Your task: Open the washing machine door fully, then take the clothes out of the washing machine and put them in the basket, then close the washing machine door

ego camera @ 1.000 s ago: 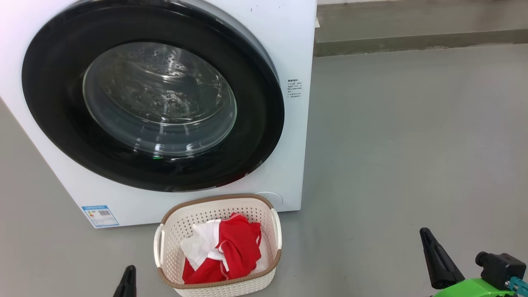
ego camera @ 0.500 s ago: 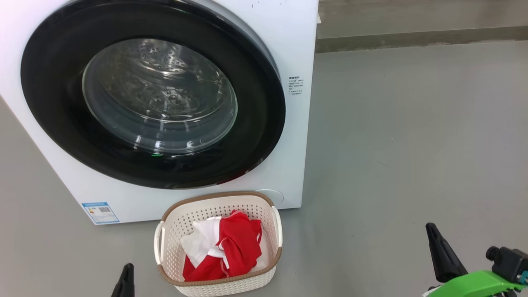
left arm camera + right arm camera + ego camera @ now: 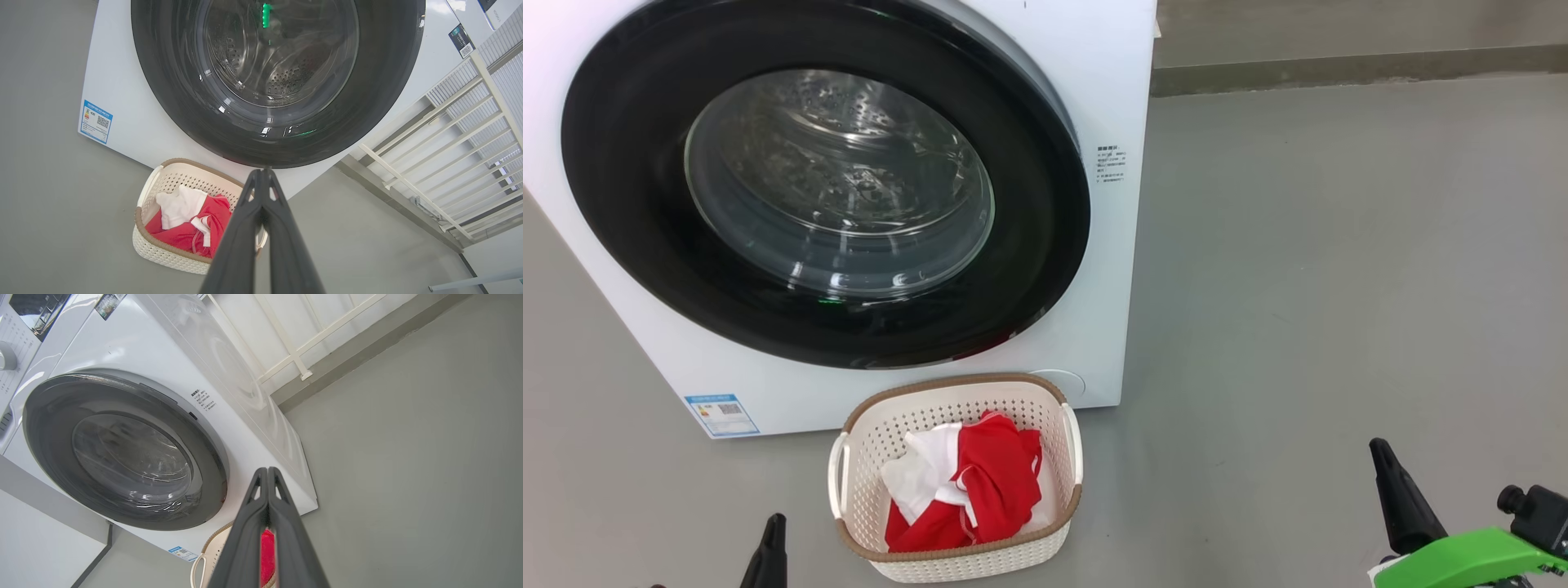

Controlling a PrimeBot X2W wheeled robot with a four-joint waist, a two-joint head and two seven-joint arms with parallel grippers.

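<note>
Grey floor point(image 3: 1339, 286); washing machine point(image 3: 1112, 82) top cropped; left claw point(image 3: 777, 524), right claw point(image 3: 1380, 454) clenched empty, bases cut off.

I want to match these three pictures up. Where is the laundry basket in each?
Head view: the basket sits bottom centre, before the washing machine.
Left wrist view: the basket is lower left, beside the left gripper.
Right wrist view: the basket peeks in at the bottom edge, behind the right gripper.
Shared landmark: the blue label on the machine's front.
</note>
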